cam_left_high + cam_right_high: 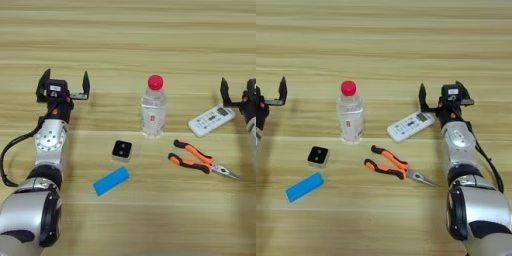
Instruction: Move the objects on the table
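I've got both arms over the table [150, 30], neither holding anything. Left gripper [64, 83] sits at the left side, fingers spread wide, well apart from every object. Right gripper [442, 95] is on the right, fingers also spread, its left finger just beside the far end of the remote control [410, 125]; can't tell if they touch. Bottle [153, 107] stands upright mid-table, red cap on, left of the remote. Pliers [200, 160] lie flat in front of the remote, orange-and-black handles toward the bottle, nose pointing right. Small black-topped cube [122, 149] sits in front-left of the bottle, blue flat block [111, 180] just nearer me than the cube
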